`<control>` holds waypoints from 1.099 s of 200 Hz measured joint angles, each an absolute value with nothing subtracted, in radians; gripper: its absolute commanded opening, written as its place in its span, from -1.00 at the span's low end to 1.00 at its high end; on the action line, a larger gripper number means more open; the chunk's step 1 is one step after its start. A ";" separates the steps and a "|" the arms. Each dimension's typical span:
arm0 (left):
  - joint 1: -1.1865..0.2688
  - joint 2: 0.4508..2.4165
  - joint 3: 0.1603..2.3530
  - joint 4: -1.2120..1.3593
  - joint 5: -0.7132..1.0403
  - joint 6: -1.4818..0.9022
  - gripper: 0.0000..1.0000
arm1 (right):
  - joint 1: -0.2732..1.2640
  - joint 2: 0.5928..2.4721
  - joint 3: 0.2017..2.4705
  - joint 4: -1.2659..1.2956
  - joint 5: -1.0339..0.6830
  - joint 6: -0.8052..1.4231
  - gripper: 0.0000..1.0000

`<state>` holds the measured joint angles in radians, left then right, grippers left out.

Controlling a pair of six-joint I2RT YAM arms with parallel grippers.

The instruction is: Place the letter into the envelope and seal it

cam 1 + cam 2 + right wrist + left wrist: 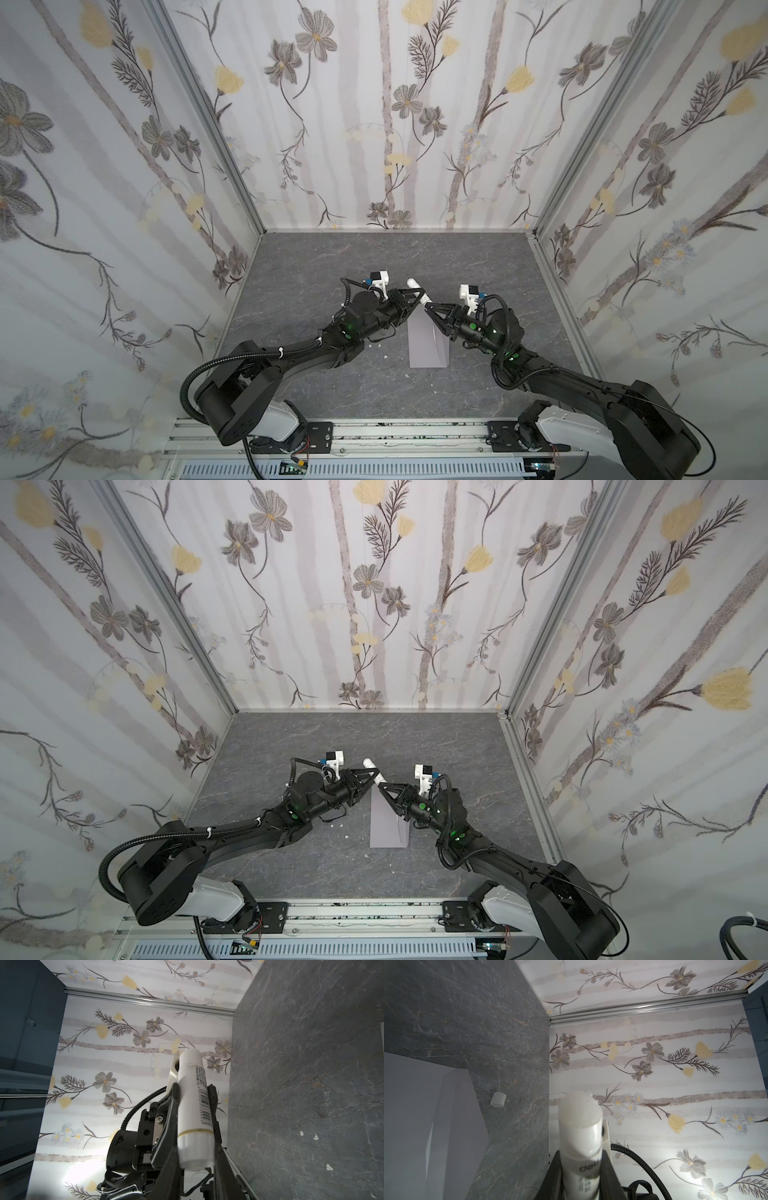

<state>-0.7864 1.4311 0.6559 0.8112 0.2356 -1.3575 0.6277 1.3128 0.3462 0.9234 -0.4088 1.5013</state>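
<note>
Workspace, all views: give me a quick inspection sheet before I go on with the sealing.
Surface: dark grey stone-look table, no damage seen.
Job's things: envelope lies flat below the tools; letter not seen on its own; glue stick uncapped, held above the table.
Clutter: glue cap loose on the table, apart from the envelope; small white scraps.
Tools: left tool and right tool both shut on the glue stick.
Cables: black conduit along the left arm, clear of the envelope.
Surroundings: floral walls on three sides; a dark blue-grey area seen beyond them.
</note>
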 measured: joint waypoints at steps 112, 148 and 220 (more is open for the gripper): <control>-0.792 1.409 0.635 0.859 0.241 -1.315 -1.00 | 0.621 1.389 0.330 1.108 -0.410 1.610 -0.20; -0.789 1.403 0.637 0.859 0.266 -1.285 -1.00 | 0.631 1.251 0.367 0.868 -0.320 1.383 -0.15; -0.782 1.372 0.712 0.702 0.282 -1.147 -1.00 | 0.800 0.986 0.488 0.300 0.114 0.763 -0.08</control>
